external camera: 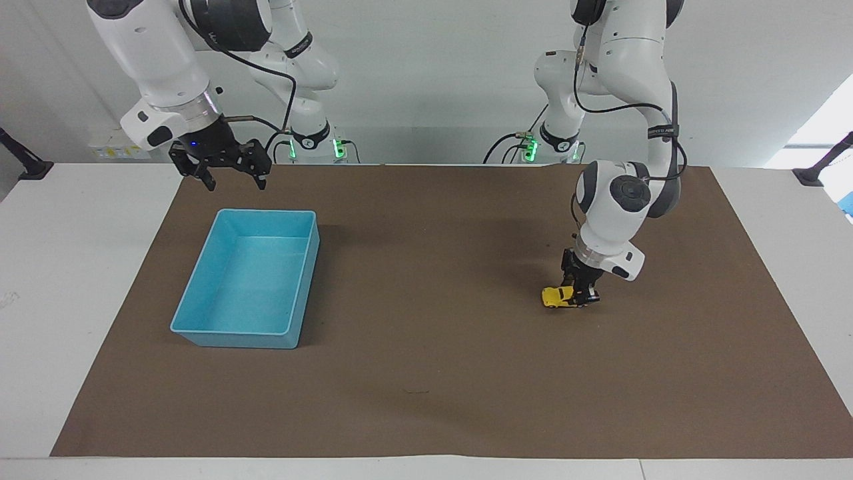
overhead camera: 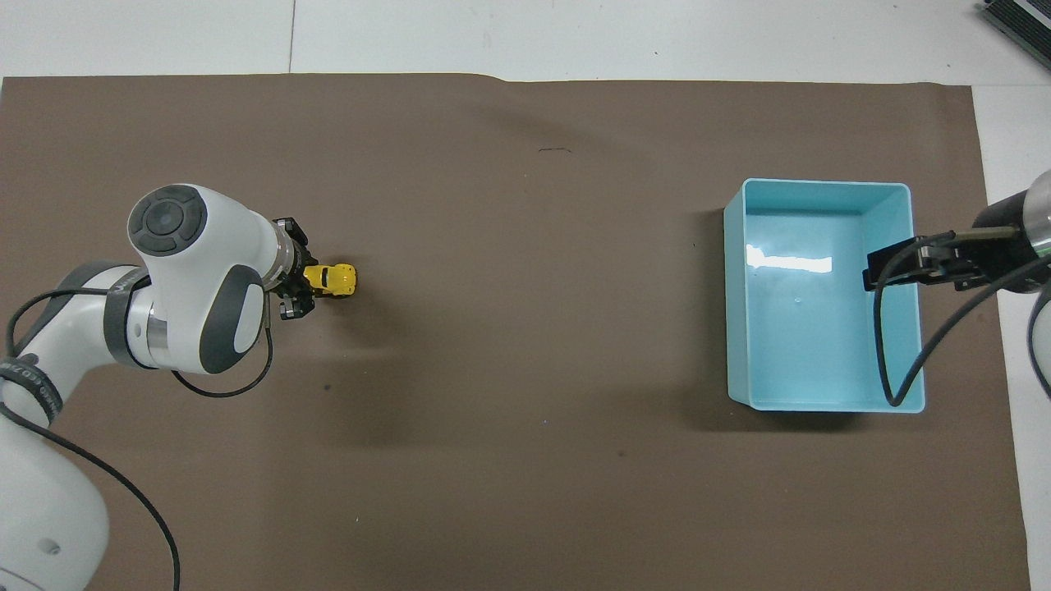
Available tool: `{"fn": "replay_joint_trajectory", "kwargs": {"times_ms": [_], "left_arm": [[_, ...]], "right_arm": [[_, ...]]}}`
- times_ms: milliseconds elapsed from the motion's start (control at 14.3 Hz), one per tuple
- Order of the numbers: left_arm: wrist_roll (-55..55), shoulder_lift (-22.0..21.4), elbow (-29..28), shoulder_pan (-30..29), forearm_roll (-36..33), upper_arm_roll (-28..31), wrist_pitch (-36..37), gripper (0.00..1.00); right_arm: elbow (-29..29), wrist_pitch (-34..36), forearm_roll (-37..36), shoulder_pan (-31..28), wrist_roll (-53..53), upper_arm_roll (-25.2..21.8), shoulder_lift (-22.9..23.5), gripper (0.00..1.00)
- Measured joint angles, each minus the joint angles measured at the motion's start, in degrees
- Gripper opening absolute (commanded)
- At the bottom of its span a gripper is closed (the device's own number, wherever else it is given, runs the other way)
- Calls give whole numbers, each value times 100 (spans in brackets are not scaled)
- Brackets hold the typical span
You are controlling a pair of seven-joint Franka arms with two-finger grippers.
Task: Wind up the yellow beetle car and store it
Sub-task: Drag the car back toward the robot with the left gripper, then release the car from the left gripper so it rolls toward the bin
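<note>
The yellow beetle car (external camera: 557, 297) (overhead camera: 332, 279) rests on the brown mat toward the left arm's end of the table. My left gripper (external camera: 578, 297) (overhead camera: 305, 281) is down at mat level and shut on the car's rear end, which it hides. The car's front sticks out toward the blue bin. My right gripper (external camera: 230, 175) (overhead camera: 891, 264) waits open in the air over the edge of the bin (external camera: 200, 313) (overhead camera: 821, 190) that lies nearest the right arm's end of the table, holding nothing.
The light blue bin holds nothing and stands toward the right arm's end of the table. A brown mat (external camera: 426, 387) (overhead camera: 525, 492) covers most of the white table. A black cable (overhead camera: 895, 353) from the right wrist hangs over the bin.
</note>
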State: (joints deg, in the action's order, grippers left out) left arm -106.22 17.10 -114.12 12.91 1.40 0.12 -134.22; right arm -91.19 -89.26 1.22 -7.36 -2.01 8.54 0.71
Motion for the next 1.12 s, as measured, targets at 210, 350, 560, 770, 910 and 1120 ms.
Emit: {"fn": "replay_joint_trajectory", "kwargs": {"times_ms": [210, 350, 560, 770, 910, 1120], "left_arm": [[29, 40, -8, -11, -8, 4, -93, 100], [43, 271, 1, -24, -22, 41, -340, 100], [35, 301, 275, -33, -22, 39, 142, 100], [13, 140, 692, -33, -21, 22, 846, 100], [12, 90, 733, -33, -21, 22, 934, 100], [12, 93, 745, -34, -21, 27, 936, 100]], "right_arm": [[0, 0, 0, 0, 0, 0, 0, 100], [0, 0, 0, 0, 0, 0, 0, 100], [0, 0, 0, 0, 0, 0, 0, 100], [0, 0, 0, 0, 0, 0, 0, 100], [0, 0, 0, 0, 0, 0, 0, 100], [0, 0, 0, 0, 0, 0, 0, 100]]}}
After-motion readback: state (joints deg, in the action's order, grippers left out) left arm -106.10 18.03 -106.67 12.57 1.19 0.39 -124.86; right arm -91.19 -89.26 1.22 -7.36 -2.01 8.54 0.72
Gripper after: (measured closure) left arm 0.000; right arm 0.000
